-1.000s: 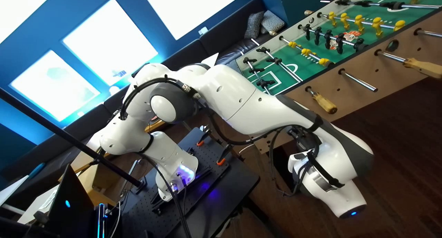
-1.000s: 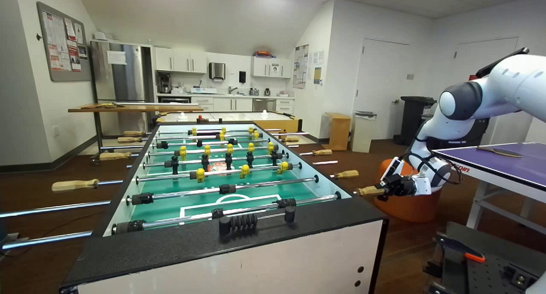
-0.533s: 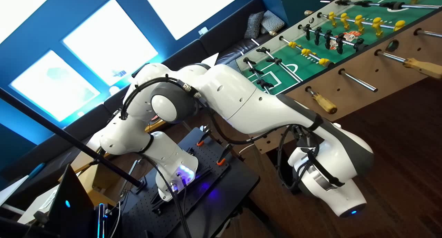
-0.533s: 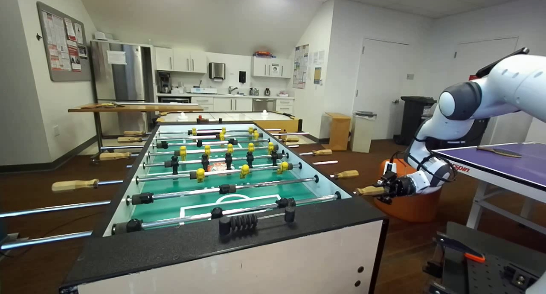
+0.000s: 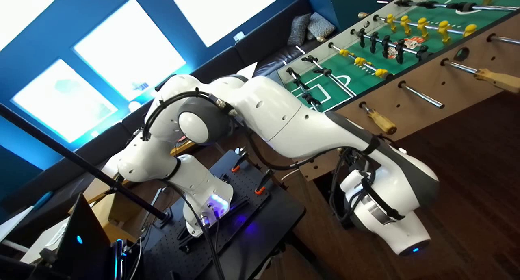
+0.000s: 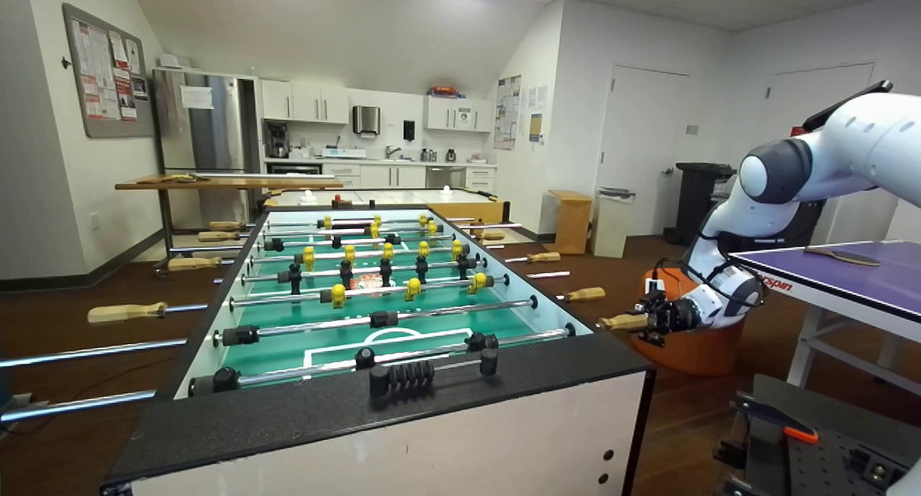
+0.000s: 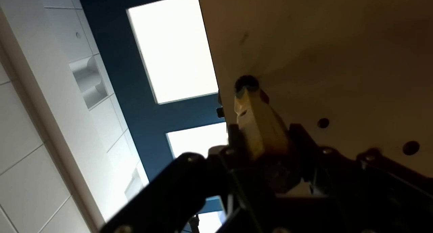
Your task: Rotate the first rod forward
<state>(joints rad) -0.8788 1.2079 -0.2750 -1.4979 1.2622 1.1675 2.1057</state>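
Note:
The foosball table shows in both exterior views, with its black end border and brown side panel. The first rod lies nearest that end and carries black players, now tilted upward; it also shows in an exterior view. My gripper is shut around the rod's wooden handle, outside the table. In the wrist view, the handle sits between both fingers of the gripper, its far end at a black bearing. In an exterior view the arm mostly hides the gripper.
The neighbouring rod's wooden handle sticks out close by, also in an exterior view. A bare rod end follows it. A purple table and an orange round object stand behind the arm. The arm's black base table is close.
My wrist and gripper have turned about the handle's axis, the white wrist part and cables swinging round. The first rod's players have rotated upward with it. The gripper stays on the handle.

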